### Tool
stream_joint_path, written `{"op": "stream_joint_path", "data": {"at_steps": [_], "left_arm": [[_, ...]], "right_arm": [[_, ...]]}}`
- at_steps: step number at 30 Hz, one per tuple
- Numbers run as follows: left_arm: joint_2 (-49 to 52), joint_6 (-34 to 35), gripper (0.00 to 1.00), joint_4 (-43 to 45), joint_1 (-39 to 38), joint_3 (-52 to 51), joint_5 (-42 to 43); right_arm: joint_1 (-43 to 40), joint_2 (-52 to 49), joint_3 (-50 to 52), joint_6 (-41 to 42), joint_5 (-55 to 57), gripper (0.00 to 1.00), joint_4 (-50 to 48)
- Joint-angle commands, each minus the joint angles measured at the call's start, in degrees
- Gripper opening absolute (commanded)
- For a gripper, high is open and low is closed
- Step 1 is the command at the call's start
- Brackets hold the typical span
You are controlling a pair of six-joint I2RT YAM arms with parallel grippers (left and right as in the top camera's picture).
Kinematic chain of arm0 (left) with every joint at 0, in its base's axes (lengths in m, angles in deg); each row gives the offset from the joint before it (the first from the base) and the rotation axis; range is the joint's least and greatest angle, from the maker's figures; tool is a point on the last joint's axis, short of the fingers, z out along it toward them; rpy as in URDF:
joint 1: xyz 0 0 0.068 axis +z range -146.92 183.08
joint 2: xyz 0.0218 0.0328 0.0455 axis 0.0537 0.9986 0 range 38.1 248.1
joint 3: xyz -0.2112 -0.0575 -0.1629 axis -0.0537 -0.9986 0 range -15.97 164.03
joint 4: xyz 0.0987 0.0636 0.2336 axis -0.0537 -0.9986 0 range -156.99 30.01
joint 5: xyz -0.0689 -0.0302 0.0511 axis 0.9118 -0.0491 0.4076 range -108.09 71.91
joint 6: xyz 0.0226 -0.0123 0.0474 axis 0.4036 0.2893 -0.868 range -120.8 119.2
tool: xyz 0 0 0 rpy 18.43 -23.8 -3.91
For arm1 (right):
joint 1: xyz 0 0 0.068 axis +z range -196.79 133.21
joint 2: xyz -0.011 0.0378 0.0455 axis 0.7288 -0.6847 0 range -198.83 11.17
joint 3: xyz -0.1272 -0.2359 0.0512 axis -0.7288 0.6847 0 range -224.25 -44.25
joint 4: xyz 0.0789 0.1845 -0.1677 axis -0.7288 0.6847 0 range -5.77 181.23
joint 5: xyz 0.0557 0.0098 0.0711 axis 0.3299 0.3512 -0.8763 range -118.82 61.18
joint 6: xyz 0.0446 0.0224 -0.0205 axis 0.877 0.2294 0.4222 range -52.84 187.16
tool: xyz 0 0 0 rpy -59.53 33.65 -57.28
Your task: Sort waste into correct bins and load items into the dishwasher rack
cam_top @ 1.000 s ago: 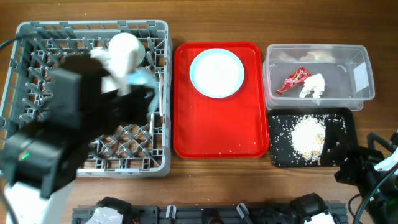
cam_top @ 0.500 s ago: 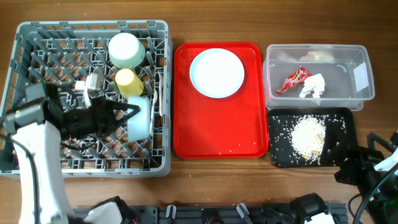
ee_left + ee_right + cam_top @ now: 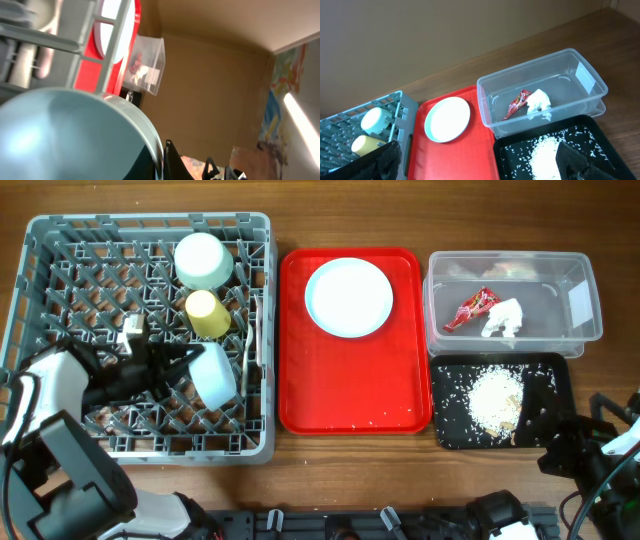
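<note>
The grey dishwasher rack [image 3: 40, 240] holds an upturned pale green bowl [image 3: 203, 260] and the yellow cup [image 3: 207, 313]. My left gripper [image 3: 190, 366] reaches in from the lower left and is shut on the rim of a pale blue round dish [image 3: 216, 374], tilted among the pegs. In the left wrist view the dish [image 3: 65, 135] fills the lower left of the frame, its rim between my fingers [image 3: 172, 162]. The white plate [image 3: 348, 297] lies on the red tray. The clear tub [image 3: 580, 305] holds the red wrapper [image 3: 471, 309] and tissue [image 3: 504, 319]. The black tray [image 3: 450, 430] holds rice [image 3: 495, 402]. My right gripper [image 3: 480, 167] is open.
The red serving tray [image 3: 350, 390] lies between the rack and the bins. The right arm [image 3: 590, 450] rests at the table's front right corner, beside the black tray.
My left arm has swung from over the rack down to the lower left, carrying the pale blue dish down among the pegs near the rack's right side. The right arm has not moved.
</note>
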Motion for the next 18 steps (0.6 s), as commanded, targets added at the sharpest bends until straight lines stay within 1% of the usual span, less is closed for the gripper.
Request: {"op": "stream_joint_path", "data": {"at_steps": [1, 3, 4, 5, 7, 11, 13, 16, 18], "left_arm": [[1.5, -1.8, 0.04, 0.9, 5.6, 0.3, -10.9], [1.5, -1.8, 0.05, 0.7, 9.0, 0.3, -16.5], [1.5, -1.8, 0.59, 0.2, 10.4, 0.3, -17.7], [1.5, -1.8, 1.00, -0.4, 11.3, 0.3, -17.6], [1.5, 0.1, 1.00, -1.6, 13.1, 0.7, -17.5], [0.9, 0.1, 1.00, -7.5, 15.8, 3.9, -17.4], [0.0, 0.1, 1.00, -9.7, 15.8, 5.8, -17.4], [-2.3, -0.6, 1.00, -13.8, 15.8, 9.4, -16.1], [-6.3, -0.5, 1.00, -16.8, 15.6, 13.4, -15.3]], "right_arm": [[-0.3, 0.2, -0.3, 0.3, 1.0, 1.00, -0.2], [-0.3, 0.2, -0.3, 0.3, 1.0, 1.00, -0.2], [-0.3, 0.2, -0.3, 0.4, 1.0, 1.00, -0.2], [-0.3, 0.2, -0.3, 0.3, 1.0, 1.00, -0.2], [-0.3, 0.2, -0.3, 0.4, 1.0, 1.00, -0.2], [-0.3, 0.2, -0.3, 0.3, 1.0, 1.00, -0.2], [-0.3, 0.2, -0.3, 0.3, 1.0, 1.00, -0.2], [-0.3, 0.2, -0.3, 0.3, 1.0, 1.00, -0.2], [-0.3, 0.2, -0.3, 0.3, 1.0, 1.00, -0.2]]}}
